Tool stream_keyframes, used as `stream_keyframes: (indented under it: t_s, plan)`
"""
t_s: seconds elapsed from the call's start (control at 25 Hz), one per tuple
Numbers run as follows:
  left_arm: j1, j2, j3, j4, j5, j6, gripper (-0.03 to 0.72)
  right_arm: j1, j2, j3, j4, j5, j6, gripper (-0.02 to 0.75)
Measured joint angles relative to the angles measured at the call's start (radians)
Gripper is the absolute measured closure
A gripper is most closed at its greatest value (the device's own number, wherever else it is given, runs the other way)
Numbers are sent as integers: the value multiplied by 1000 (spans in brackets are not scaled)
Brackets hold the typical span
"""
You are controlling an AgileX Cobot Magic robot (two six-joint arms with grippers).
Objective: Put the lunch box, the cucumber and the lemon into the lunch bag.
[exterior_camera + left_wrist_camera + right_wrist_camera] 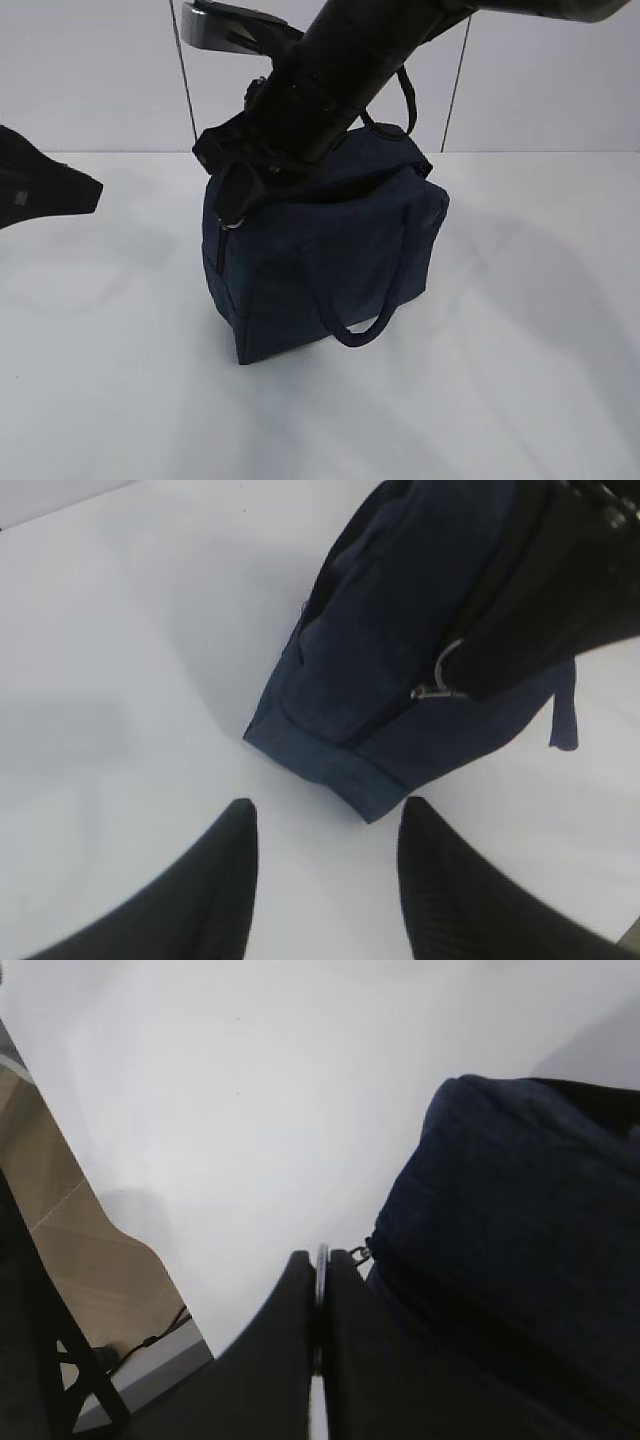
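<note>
Lunch bag (330, 260) — we record it upright on the white table (520, 380). Right gripper (320, 1290) pinches the silver ring pull (322, 1270) at the bag's left end. Left gripper (325, 865) — fingers apart, holding nothing, just beside the bag's corner.

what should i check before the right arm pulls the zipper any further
1. Right gripper shut on the ring pull: ok.
2. Ring linked to the bag zipper: ok.
3. Bag upright on the table: ok.
4. Left gripper open, off the bag: ok, but not bracing it.
5. Lunch box, cucumber, lemon inside: cannot tell, none in view.
6. Handle clear of the zipper: ok.
</note>
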Motion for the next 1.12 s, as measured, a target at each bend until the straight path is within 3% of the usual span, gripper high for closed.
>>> stream_keyframes:
  t_s: [0.16,0.4,0.72,0.84,1.12]
  plan:
    - [67,36,0,-246,17,243,365,0,0,0,26,19,-26,717]
    - [112,111,0,-406,31,475,365,0,0,0,30,32,-32,717]
    - [196,277,2,-773,154,829,398,0,0,0,41,80,-32,717]
    - [225,329,4,-828,194,890,421,0,0,0,44,116,-32,717]
    - [225,334,6,-842,214,944,427,0,0,0,47,130,-70,717]
